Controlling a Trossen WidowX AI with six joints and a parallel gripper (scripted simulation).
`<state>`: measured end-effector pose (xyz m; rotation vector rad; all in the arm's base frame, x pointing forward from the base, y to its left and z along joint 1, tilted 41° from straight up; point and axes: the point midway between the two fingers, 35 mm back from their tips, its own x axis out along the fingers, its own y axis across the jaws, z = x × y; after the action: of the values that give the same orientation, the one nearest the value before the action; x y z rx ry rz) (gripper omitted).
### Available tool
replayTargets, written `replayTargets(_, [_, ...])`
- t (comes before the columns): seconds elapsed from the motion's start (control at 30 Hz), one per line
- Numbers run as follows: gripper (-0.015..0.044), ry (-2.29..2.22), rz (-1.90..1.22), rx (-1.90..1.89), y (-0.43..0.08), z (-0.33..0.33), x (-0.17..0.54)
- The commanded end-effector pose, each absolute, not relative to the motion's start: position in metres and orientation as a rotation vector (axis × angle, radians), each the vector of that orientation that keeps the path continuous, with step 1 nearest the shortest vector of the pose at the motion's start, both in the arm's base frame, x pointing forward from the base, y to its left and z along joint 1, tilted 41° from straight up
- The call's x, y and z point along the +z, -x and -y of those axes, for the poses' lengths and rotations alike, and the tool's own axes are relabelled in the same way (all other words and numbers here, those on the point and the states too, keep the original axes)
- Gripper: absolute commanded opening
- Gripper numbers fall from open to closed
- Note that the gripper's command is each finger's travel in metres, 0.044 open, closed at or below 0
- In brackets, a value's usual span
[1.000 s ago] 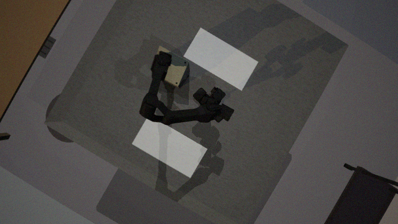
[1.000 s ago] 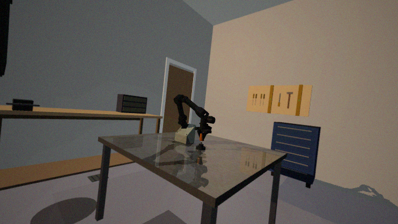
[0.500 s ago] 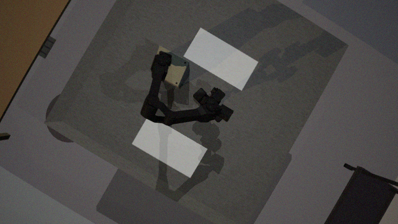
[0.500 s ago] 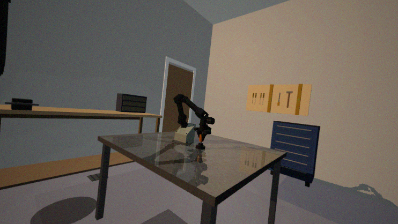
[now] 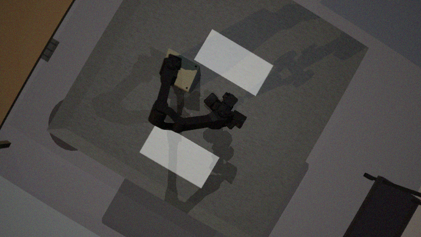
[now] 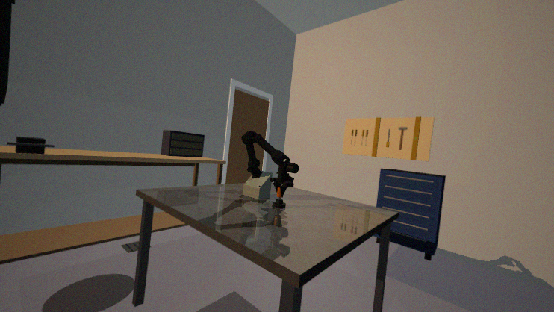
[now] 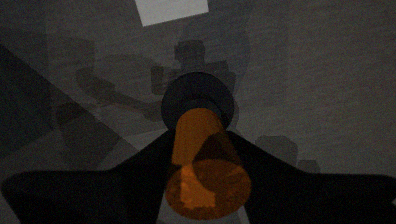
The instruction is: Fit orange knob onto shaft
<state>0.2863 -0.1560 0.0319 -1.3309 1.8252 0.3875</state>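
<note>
The orange knob (image 6: 278,192) (image 7: 200,135) is a tall cylinder, roughly upright. My gripper (image 6: 279,189) (image 7: 200,134) is shut on it, one dark finger on each side. The dark round pedestal (image 6: 278,204) (image 7: 171,102) stands on the table directly below the knob. In the exterior view, a narrow greyish part shows between the knob's lower end and the pedestal's wide base. In the wrist view the knob's far end overlaps the pedestal's middle. The shaft's flat side and the knob's hole are hidden. In the top view the arm covers knob and pedestal.
A cream sloped box (image 5: 187,77) (image 6: 255,189) stands beside the arm's base, to the left of the pedestal in the exterior view. Two bright white rectangles (image 5: 235,60) (image 5: 179,160) show on the grey table (image 5: 282,123) (image 6: 325,228), with shadows of the arm around them.
</note>
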Motion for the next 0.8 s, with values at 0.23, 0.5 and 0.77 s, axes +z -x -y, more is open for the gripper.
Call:
replayTargets(0.23, [0.0, 1.475, -1.822, 0.584, -0.2875, 0.1553, 0.0333])
replayTargets(0.5, [0.0, 1.475, -1.822, 0.584, -0.287, 0.1577, 0.0301])
replayTargets(0.77, [0.0, 1.475, -1.822, 0.584, -0.2878, 0.1542, 0.0322])
